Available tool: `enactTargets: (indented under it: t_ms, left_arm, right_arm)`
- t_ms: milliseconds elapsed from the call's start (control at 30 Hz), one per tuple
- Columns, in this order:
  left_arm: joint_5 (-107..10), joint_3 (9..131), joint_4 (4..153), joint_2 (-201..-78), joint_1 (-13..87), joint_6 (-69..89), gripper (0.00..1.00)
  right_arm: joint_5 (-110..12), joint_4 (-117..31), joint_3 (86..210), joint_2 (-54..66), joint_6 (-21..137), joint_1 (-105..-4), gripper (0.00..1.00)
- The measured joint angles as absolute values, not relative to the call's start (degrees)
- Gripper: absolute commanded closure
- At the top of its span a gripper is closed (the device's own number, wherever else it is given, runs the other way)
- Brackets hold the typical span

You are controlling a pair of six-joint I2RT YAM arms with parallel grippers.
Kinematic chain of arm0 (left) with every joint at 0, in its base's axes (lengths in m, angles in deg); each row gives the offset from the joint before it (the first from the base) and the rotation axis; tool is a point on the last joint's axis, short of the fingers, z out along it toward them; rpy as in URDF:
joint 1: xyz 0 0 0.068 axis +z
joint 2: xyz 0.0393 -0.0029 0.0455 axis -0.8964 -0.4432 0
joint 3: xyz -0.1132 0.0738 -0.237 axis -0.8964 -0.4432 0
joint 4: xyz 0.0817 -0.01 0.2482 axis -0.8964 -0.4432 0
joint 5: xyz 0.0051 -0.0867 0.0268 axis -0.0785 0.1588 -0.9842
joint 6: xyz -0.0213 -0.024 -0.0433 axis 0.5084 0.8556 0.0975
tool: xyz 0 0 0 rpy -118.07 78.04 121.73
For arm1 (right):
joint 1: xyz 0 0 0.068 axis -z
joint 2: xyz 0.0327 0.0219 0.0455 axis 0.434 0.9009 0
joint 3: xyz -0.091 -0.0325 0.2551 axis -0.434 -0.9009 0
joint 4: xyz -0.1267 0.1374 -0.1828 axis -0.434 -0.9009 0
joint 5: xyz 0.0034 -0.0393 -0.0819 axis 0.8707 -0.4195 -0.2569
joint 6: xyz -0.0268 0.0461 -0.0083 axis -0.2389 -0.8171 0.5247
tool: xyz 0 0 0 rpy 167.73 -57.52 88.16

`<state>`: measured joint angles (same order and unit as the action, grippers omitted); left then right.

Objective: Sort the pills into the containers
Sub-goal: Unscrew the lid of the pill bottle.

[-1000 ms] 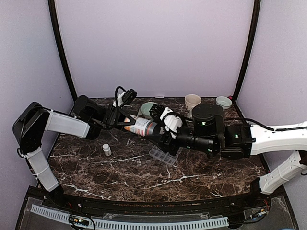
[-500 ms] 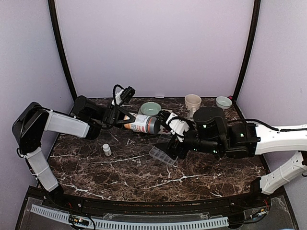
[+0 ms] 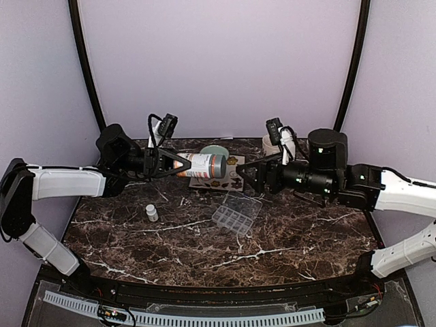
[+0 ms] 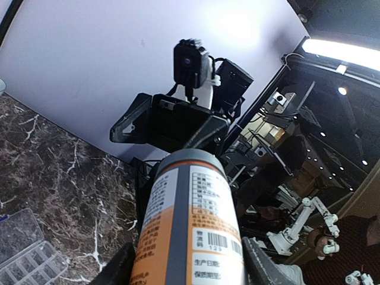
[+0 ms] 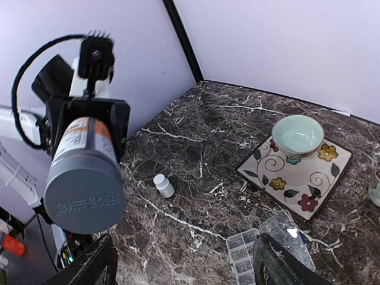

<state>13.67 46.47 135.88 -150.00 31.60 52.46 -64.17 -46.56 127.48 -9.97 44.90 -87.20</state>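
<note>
The pill box (image 3: 236, 214) waited while the right gripper (image 3: 243, 178) let go and backed off the capped bottle (image 3: 201, 165), which the left gripper (image 3: 178, 165) held tight.

Camera layout: one overhead, two wrist-mounted.
Overhead looks down from the near side across the tabletop (image 3: 306, 238); the close wrist views face each other, sharing orange bottle (image 3: 202, 165) and pill box (image 3: 235, 215).

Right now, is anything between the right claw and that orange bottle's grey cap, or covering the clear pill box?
Nothing visible. Only air separates the open right gripper from the grey cap on the orange bottle that the left gripper holds. The pill box lies with its lid open, compartments uncovered.
</note>
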Motion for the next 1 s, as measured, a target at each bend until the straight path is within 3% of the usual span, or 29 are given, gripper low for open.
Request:
enactTargets:
  t_ms: [400, 1000]
  left_arm:
    - [8.7, 45.4, 122.5, -147.6, 31.6, 36.5, 0.76]
    - [7.8, 45.5, 119.6, -147.6, 31.6, 32.3, 0.76]
  right_arm:
    - [-47.8, -36.8, 125.0, -8.6, 19.9, -79.7, 0.22]
    - [-38.6, -33.7, 126.4, -1.8, 10.3, -77.8, 0.22]
